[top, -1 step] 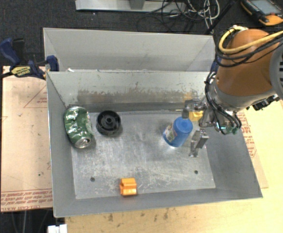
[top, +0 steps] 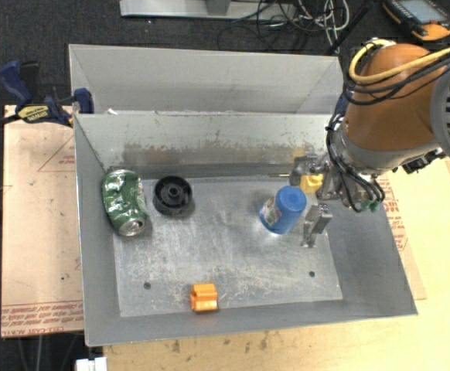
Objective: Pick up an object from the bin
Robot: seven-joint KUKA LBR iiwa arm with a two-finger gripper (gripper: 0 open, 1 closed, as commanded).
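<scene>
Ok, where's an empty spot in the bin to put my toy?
The biggest bare patch is the middle of the bin floor, between the black round part and the blue cup. There's also room in front, either side of the orange block. It's crowded at the right, where the gripper hangs beside the blue cup and a small yellow piece.

The orange-covered arm (top: 387, 99) runs off the right edge and hides the far right corner of the grey metal bin (top: 233, 265). A small yellow piece (top: 311, 182), perhaps a block, lies half hidden beside the gripper (top: 311, 230).
</scene>
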